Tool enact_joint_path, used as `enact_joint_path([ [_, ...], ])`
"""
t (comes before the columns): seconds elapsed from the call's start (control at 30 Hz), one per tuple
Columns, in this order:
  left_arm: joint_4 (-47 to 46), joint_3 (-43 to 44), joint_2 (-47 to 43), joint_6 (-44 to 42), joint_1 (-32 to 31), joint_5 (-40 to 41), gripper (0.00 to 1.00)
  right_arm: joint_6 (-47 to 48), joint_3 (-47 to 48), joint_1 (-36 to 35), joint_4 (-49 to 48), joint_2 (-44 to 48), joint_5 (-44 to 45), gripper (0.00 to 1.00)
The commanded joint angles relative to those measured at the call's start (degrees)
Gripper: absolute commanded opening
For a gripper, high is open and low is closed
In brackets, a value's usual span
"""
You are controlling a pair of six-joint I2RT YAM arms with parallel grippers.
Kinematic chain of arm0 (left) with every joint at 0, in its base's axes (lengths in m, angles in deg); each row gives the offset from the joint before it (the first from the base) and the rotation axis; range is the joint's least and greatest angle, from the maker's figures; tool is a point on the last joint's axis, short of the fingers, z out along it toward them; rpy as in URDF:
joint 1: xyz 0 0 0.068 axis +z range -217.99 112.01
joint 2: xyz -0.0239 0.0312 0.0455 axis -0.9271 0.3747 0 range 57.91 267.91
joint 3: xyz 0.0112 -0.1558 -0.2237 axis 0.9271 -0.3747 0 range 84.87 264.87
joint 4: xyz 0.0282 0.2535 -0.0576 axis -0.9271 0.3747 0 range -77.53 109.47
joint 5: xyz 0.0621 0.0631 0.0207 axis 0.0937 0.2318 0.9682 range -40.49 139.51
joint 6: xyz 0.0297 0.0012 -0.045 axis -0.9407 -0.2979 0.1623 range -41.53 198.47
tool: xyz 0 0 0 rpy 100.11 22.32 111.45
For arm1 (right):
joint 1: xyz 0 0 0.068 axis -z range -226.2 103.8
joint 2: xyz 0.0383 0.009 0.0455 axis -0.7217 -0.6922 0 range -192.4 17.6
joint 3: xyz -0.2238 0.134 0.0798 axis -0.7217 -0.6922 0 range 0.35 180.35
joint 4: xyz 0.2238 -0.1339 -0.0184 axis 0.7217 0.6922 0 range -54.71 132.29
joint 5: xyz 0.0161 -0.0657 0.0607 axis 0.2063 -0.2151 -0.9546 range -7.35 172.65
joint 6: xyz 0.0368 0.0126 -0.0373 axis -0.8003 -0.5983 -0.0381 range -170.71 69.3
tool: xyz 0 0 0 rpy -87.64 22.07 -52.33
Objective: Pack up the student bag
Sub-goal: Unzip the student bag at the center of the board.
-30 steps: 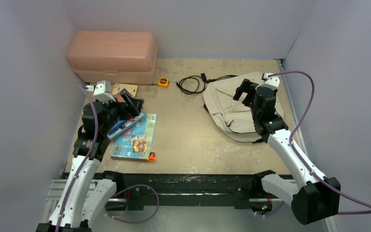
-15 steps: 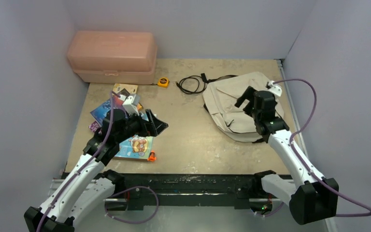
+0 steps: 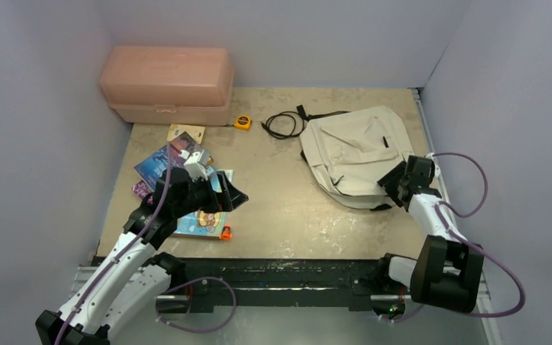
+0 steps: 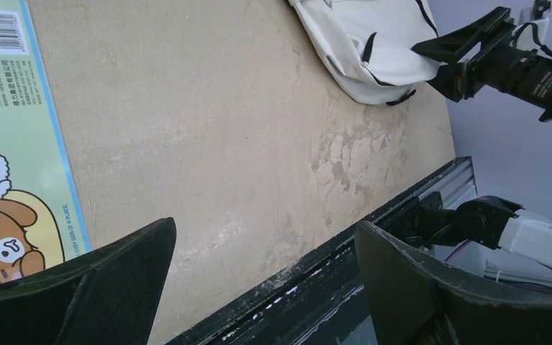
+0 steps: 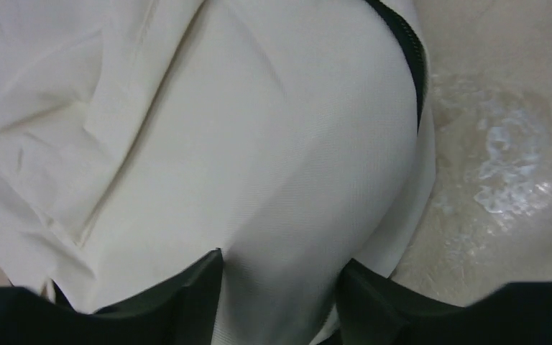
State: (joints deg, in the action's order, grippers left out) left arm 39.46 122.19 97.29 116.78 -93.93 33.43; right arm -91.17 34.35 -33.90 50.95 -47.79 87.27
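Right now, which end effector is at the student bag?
The right end effector, its fingers straddling the student bag; the left end effector hovers open beside the cartoon book.

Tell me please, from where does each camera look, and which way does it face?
Top external: above and behind, looking down on the table; left arm and right arm show.
Left wrist: looks low across the table toward the right arm; open left gripper frames it.
Right wrist: close above the student bag; right gripper fingertips at bottom.
All three show the student bag.
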Motion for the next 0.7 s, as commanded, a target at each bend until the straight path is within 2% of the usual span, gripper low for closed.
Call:
enact_joint_path([
  [0.0, -6.3, -2.5, 1.0, 5.1, -0.9, -3.7, 0.93, 7.3, -1.5, -0.3, -9.4, -3.6, -17.8, 0.42],
  [0.03, -8.8, -3.4, 1.7, 7.2, -1.3, -4.8, 0.92, 7.7, -1.7, -0.6, -10.1, -4.4, -19.5, 0.11],
  [0.07, -11.9, -4.4, 2.8, 9.5, -1.8, -5.9, 0.91, 8.1, -1.6, -1.3, -9.6, -4.6, -20.3, 0.0],
  [0.17, -22.7, -8.3, 7.0, 18.5, -4.6, -8.1, 0.9, 9.5, -0.6, -9.4, -6.5, -3.0, -18.1, 0.0],
  [0.27, -34.9, -9.8, 12.6, 25.9, -9.0, -6.0, 0.9, 8.7, -0.9, -18.7, -4.7, 0.4, -16.7, 0.0],
  [0.33, -35.9, -7.7, 17.9, 28.2, -11.3, -3.9, 0.9, 7.3, -3.0, -21.5, -5.1, 3.7, -17.3, 0.0],
  [0.5, -38.7, 0.0, 29.3, 30.9, -11.7, -6.1, 0.88, 6.6, -7.3, -23.4, -6.7, 8.0, -19.1, 0.0],
  [0.67, -28.4, 11.4, 38.4, 29.0, -9.8, -12.1, 0.85, 7.0, -8.7, -24.5, -7.2, 6.6, -22.2, 0.0],
])
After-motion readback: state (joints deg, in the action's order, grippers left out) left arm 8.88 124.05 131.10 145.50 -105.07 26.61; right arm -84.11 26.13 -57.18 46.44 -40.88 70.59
